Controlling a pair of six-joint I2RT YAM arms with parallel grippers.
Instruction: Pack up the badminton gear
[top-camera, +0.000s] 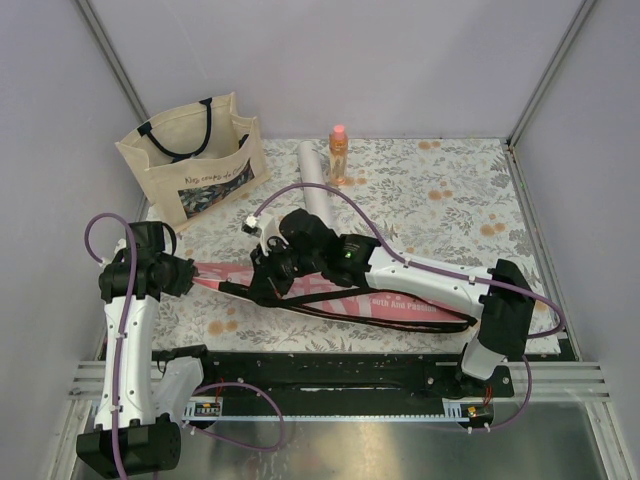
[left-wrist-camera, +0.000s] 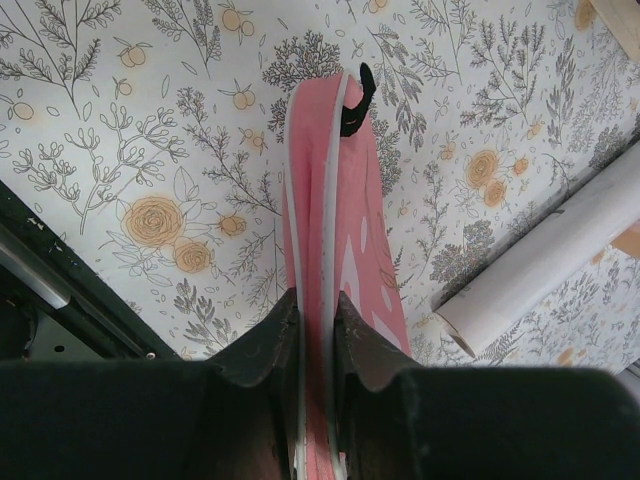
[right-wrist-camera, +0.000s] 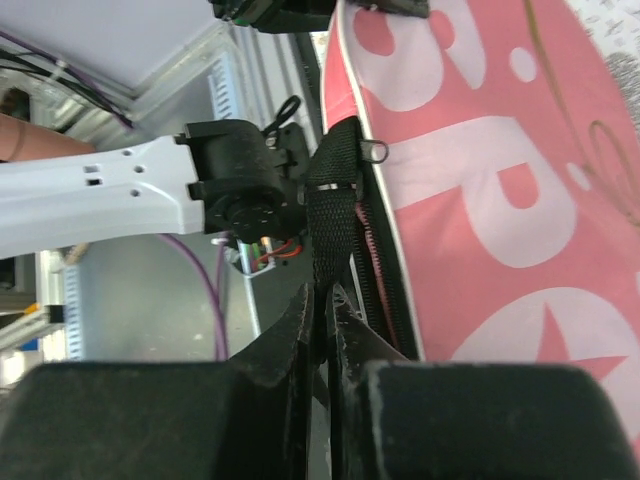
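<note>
The pink cover (top-camera: 400, 300) lettered "SPORT" lies across the near half of the table, its narrow end pointing left. My left gripper (top-camera: 190, 271) is shut on that narrow end; in the left wrist view the pink cover (left-wrist-camera: 345, 210) with its white piping runs straight out from between the jaws of the left gripper (left-wrist-camera: 315, 300). My right gripper (right-wrist-camera: 322, 292) is shut on the cover's black strap (right-wrist-camera: 335, 215) beside the pink cover (right-wrist-camera: 480, 180); from above, the right gripper (top-camera: 262, 285) sits over the cover's near edge. The long white tube (top-camera: 316, 185) lies behind the cover.
A beige tote bag (top-camera: 195, 160) with black straps stands at the back left. An orange bottle (top-camera: 339, 155) with a pink cap stands upright at the back, next to the tube's far end. The white tube (left-wrist-camera: 540, 270) lies right of the left gripper. Walls enclose the table.
</note>
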